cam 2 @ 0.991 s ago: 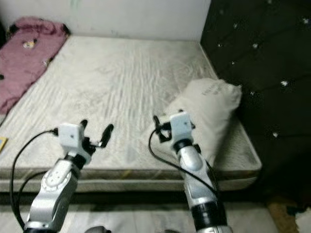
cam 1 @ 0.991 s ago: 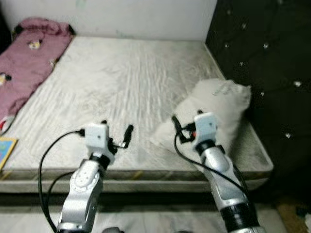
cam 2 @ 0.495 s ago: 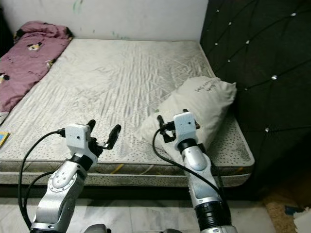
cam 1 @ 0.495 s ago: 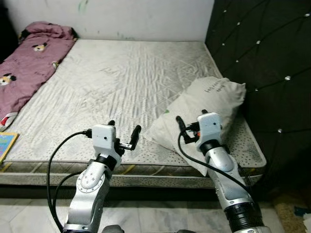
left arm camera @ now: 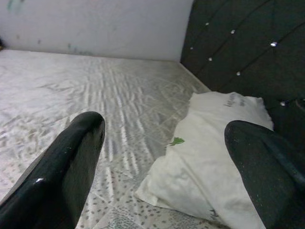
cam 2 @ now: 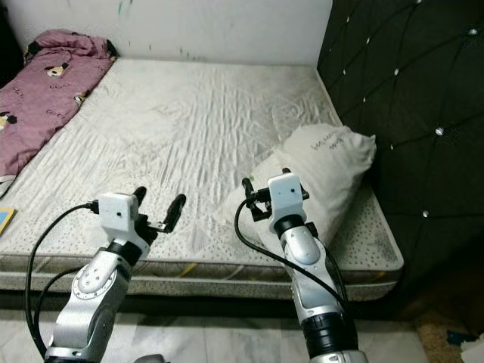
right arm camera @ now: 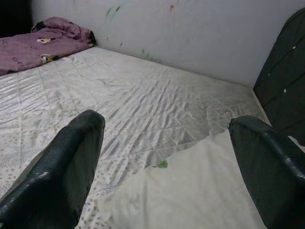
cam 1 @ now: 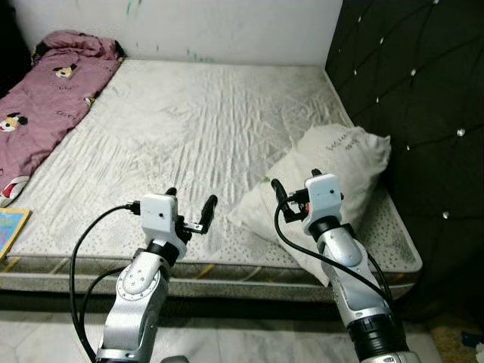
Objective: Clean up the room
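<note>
Both grippers hover open and empty at the mattress (cam 1: 189, 128) edge.
Right gripper (cam 1: 293, 198) sits over the pillow (cam 1: 340, 162); left gripper (cam 1: 191, 214) beside it.

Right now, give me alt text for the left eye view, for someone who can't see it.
Two silver robot arms reach over the near edge of a bare mattress, the left gripper and right gripper both open. A white pillow lies by the right gripper, against a dark tufted headboard; a pink blanket lies along the far left edge.
</note>
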